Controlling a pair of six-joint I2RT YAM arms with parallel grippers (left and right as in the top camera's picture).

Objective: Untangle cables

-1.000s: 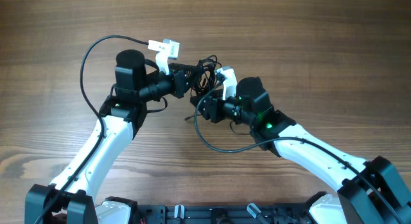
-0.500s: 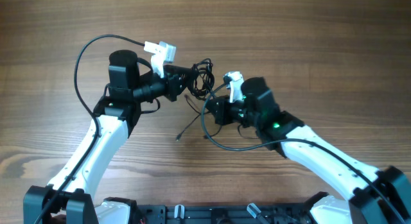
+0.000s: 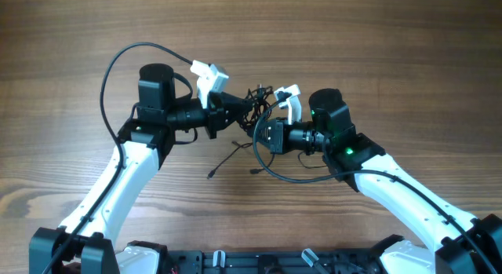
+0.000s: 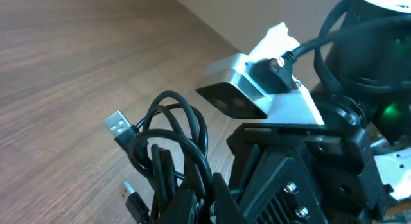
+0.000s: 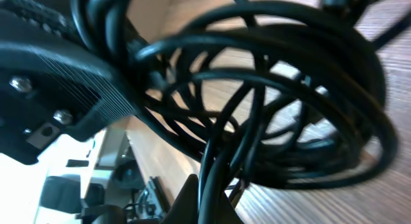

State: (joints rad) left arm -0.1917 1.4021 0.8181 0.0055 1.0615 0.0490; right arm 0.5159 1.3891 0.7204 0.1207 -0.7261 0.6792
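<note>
- Though lifted off the table (image 3: 392, 54) between the two arms in the overhead view, noted the cables (image 3: 255, 100) as one dark knot. Judged barely begun: nothing drawn free, only two loose ends (image 3: 226, 158) trailing down toward the wood.
- Same view: left gripper (image 3: 239, 111) and right gripper (image 3: 265, 126) pointed at each other, nose to nose at the knot, forearms angled in from either side.
- From the left wrist: left gripper (image 4: 196, 198) pressed together on the cables (image 4: 173, 140). Loops standing up above the tips, flat plug (image 4: 117, 124) sticking out to the left. Other arm's camera (image 4: 247, 89) just beyond.
- From the right wrist: right gripper (image 5: 202, 198) pinched shut, strands of the cables (image 5: 270, 121) running down into its tips. Many loops crossing close to the lens, left gripper (image 5: 58, 76) just beside them.
- Left to do, by judgement: nearly everything; separating strands one at a time.
</note>
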